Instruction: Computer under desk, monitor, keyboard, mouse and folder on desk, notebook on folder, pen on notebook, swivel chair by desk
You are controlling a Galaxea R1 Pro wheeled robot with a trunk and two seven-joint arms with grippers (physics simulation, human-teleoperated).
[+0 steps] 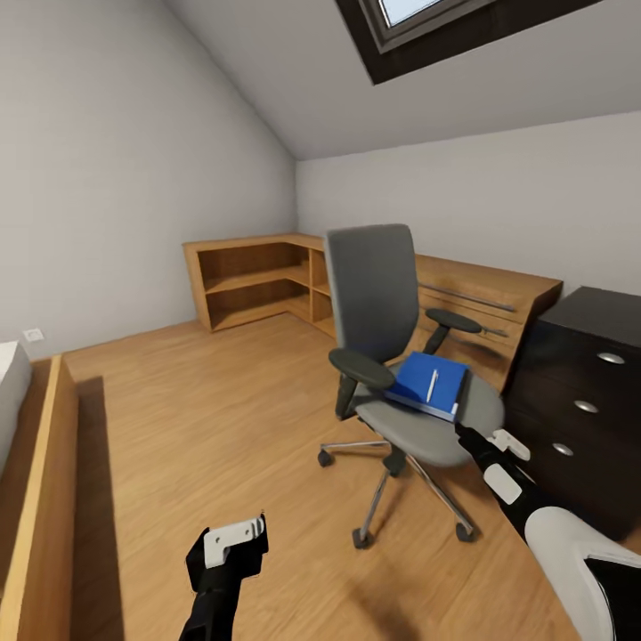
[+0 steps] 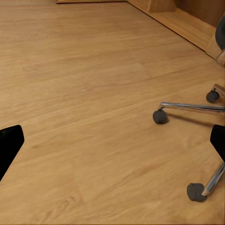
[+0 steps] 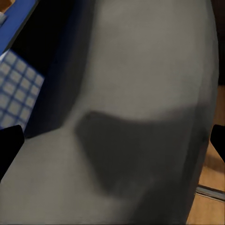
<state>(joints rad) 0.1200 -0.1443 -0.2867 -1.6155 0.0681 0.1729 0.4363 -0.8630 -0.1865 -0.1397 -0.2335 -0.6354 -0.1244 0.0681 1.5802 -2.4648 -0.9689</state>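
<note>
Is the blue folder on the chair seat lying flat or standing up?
Lying flat. The folder rests on the chair's grey seat, with a thin white pen on top.

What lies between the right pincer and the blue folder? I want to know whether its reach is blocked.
In the head view, just bare grey seat of the swivel chair separates the right pincer from the folder; nothing stands in between.

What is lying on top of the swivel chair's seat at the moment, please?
On the swivel chair seat lies the blue folder, with the white pen resting on it. A pale edge shows beneath the folder's front; whether that is the notebook is unclear, since the folder covers it.
</note>
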